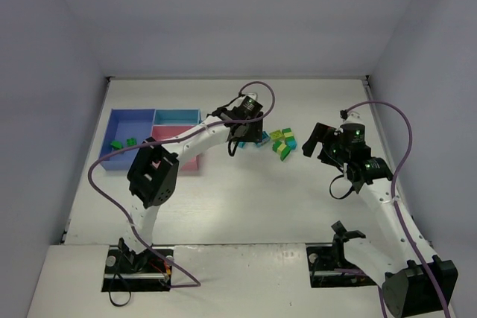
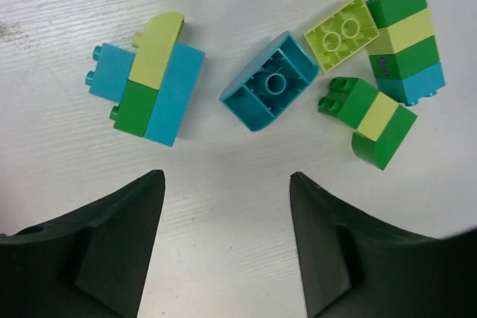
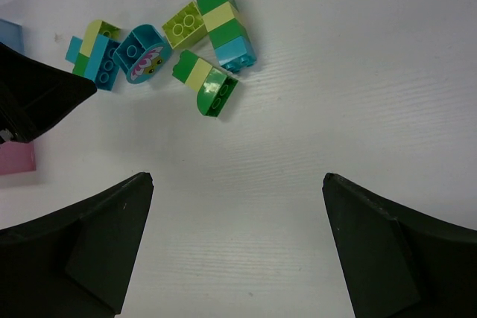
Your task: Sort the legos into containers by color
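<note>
The legos lie loose in a cluster (image 1: 282,141) at mid-table. In the left wrist view they are a teal, yellow-green and green stack (image 2: 145,83), an upturned teal curved brick (image 2: 270,83), a yellow-green brick (image 2: 343,35), a tall green, yellow-green and teal stack (image 2: 406,42) and a green and yellow-green piece (image 2: 369,121). My left gripper (image 2: 227,176) is open and empty just short of the teal brick. My right gripper (image 3: 238,176) is open and empty, right of the cluster (image 3: 209,83). Two green legos (image 1: 123,143) lie in the blue tray (image 1: 130,121).
The pink tray (image 1: 186,160) and the narrow light-blue tray (image 1: 177,116) join the blue one at the left. The left gripper's black body (image 3: 37,94) shows at the left of the right wrist view, above a pink tray corner (image 3: 15,158).
</note>
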Robot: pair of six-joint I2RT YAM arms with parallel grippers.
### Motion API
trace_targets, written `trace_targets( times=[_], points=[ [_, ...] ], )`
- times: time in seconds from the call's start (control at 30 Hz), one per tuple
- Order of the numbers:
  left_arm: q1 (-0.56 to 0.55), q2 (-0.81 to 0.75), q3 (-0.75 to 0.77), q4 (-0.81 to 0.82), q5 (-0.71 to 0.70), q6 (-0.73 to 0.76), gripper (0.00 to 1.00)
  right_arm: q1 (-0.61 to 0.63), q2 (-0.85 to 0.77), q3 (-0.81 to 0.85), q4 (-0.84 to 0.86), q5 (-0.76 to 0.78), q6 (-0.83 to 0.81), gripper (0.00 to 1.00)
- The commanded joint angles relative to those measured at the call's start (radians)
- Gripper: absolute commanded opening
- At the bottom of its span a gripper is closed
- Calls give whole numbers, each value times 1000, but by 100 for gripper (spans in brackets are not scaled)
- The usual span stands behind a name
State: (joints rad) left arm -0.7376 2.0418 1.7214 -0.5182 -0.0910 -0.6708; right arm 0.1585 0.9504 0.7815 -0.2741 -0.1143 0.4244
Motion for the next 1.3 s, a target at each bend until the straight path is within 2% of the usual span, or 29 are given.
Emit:
trace_targets(
  times=[0.0, 0.13, 0.47, 0.57, 0.63, 0.67, 0.7, 0.8, 0.93, 1.07, 1.17, 1.27],
  points=[
    [-3, -17, 78, 54, 77, 241, 63, 7, -16, 9, 41, -10, -13, 95],
    [-5, 50, 205, -11, 118, 454, 67, 9, -24, 9, 41, -8, -16, 95],
    [-5, 211, 351, -45, 204, 582, 67, 9, -29, 15, 38, -7, -18, 95],
    [-6, 247, 383, -57, 188, 596, 65, 10, -24, 15, 36, -7, -18, 95],
    [-6, 259, 391, -43, 182, 597, 57, 9, -25, 16, 33, -5, -16, 95],
    [-6, 261, 391, -43, 174, 597, 57, 9, -24, 15, 33, -5, -16, 95],
    [-6, 261, 389, -26, 168, 596, 48, 7, -24, 15, 33, -5, -16, 95],
    [-6, 270, 395, -13, 151, 593, 40, 9, -25, 15, 30, 1, -15, 95],
    [-6, 255, 391, 0, 128, 583, 9, 9, -25, 16, 29, 1, -15, 95],
    [-3, 130, 311, 53, 76, 534, 2, 9, -32, 24, 27, 2, -13, 95],
    [21, 43, 277, 28, -25, 429, 2, 9, -33, 28, 26, 2, -13, 96],
    [84, -47, 230, -12, -111, 248, 2, 9, -38, 32, 26, 4, -10, 96]
  ],
)
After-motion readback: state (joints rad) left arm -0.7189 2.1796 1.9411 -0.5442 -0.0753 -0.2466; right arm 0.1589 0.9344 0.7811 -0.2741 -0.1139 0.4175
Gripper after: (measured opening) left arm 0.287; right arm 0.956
